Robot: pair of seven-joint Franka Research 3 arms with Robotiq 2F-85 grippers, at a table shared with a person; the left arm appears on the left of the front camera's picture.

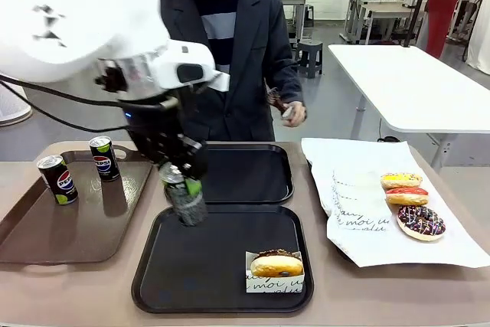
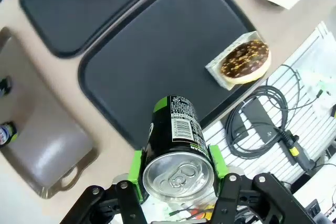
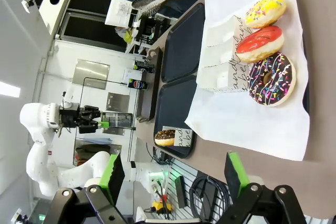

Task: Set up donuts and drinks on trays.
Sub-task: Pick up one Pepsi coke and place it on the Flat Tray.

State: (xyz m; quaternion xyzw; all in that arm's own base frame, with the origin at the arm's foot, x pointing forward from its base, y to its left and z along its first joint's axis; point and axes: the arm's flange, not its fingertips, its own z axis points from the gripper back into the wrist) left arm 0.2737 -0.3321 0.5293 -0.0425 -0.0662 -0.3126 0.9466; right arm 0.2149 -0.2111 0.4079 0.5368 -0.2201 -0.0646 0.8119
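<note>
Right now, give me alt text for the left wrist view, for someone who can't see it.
The left gripper clamps a black Pepsi can, silver top toward the camera, above a black tray. A chocolate donut in a white sleeve sits on that tray.

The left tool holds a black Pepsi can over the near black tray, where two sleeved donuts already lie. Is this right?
No: one sleeved chocolate donut lies on that matte black plastic tray, as the front view shows. The rest is right.
</note>
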